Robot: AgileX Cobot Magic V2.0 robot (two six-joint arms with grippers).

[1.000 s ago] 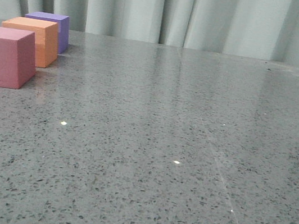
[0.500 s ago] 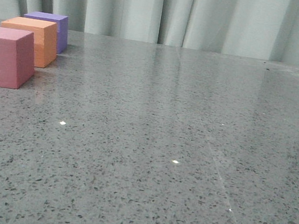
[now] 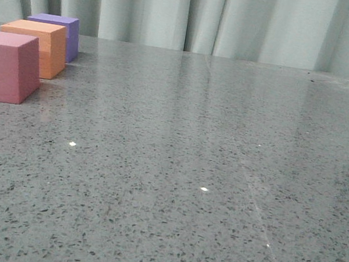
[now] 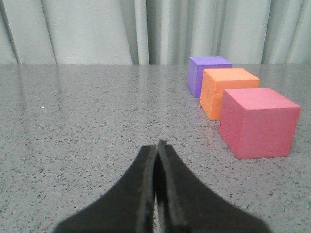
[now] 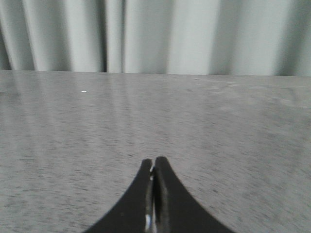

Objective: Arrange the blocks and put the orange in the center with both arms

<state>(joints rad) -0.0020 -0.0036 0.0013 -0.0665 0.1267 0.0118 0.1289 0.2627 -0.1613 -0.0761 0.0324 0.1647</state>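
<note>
The job looks done. On the counter (image 3: 220, 178), the orange cube (image 3: 36, 46) sits in the middle, between the pink cube (image 3: 2, 67) and purple cube (image 3: 60, 33). The left end effector (image 4: 156, 145) and right end effector (image 5: 153, 162) are pressed together, holding nothing.
</note>
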